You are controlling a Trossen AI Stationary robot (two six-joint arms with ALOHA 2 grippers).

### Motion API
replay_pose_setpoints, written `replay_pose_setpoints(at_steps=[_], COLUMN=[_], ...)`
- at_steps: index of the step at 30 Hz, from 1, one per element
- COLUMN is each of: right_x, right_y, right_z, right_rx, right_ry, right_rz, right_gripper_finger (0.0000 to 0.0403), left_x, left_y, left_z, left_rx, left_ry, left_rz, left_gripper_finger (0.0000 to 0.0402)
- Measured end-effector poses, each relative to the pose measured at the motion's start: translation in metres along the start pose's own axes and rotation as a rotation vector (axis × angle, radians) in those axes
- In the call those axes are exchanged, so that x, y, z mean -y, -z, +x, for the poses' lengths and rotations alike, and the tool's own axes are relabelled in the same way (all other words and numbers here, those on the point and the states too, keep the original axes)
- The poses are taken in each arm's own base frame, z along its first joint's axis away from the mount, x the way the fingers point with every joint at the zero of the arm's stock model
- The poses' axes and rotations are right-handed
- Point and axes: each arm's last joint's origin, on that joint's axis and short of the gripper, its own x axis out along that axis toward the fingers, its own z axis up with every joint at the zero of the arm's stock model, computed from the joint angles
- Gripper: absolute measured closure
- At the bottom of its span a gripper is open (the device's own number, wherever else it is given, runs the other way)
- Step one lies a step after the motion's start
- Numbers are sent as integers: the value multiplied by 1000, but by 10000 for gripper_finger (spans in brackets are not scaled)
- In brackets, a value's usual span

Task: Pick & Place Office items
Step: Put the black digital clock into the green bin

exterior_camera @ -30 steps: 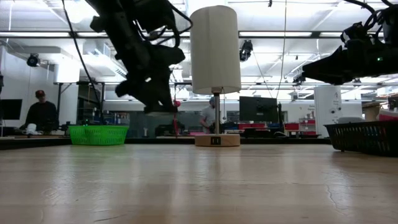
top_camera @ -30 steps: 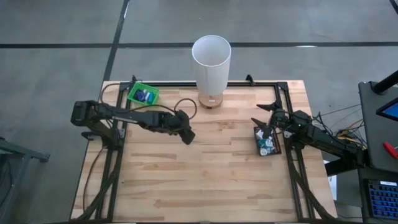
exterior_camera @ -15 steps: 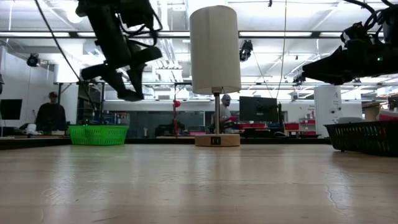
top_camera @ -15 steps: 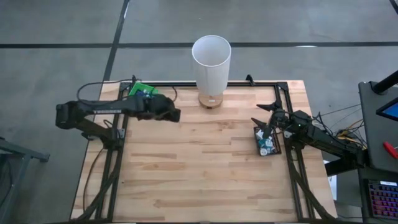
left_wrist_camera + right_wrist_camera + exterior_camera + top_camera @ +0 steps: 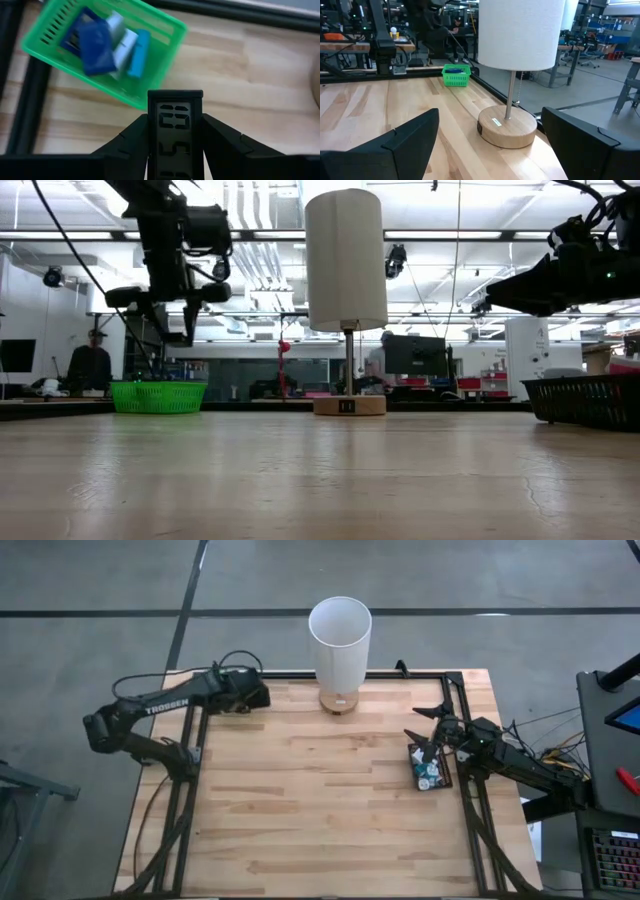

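My left gripper (image 5: 175,119) is shut on a small black office item with a digit display (image 5: 175,105). It hangs over the table's far left corner, just beside and above the green basket (image 5: 160,60). The basket stands on the table and holds dark blue, teal and white pieces (image 5: 107,45). In the low view the left gripper (image 5: 185,315) is above the basket (image 5: 158,396). In the high view the arm (image 5: 245,695) hides the basket. My right gripper (image 5: 425,735) stands open and level over the black tray (image 5: 445,780), which holds more small pieces (image 5: 428,770). My left gripper pinches the black display piece by its two long sides (image 5: 151,125) between its two fingers. The display face is turned toward the wrist camera, and the piece's far end sticks out past the fingertips. The fingers slant down from above. The piece is lifted clear of table and basket.
A lamp with a tall white shade (image 5: 340,630) on a round wooden base (image 5: 340,702) stands at the far middle of the table. Black frame rails (image 5: 190,760) run along the table's edges. People show in the room beyond the table (image 5: 90,365).
My left gripper has swung from the table's middle toward the far left corner, ending beside the green basket. It has risen a little and rolled about its own line on the way. Its fingers have stayed shut.
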Motion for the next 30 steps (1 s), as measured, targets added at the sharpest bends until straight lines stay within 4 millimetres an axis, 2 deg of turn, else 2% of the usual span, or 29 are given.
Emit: replay_pose_setpoints(at_steps=[9, 16, 25, 30], right_x=[0, 0, 0, 0], right_y=[0, 0, 0, 0], right_z=[0, 0, 0, 0], right_rx=[0, -1, -1, -1], right_ry=[0, 0, 0, 0], right_rz=[0, 0, 0, 0], right_gripper_finger=[54, 57, 53, 57], left_x=[-20, -21, -21, -18], left_y=[-35, -54, -59, -61], left_z=[21, 45, 77, 89], left_rx=[29, 45, -34, -45], left_ry=[-105, -121, -161, -156], left_rz=[-38, 16, 37, 104], left_gripper_finger=[244, 241, 240, 239])
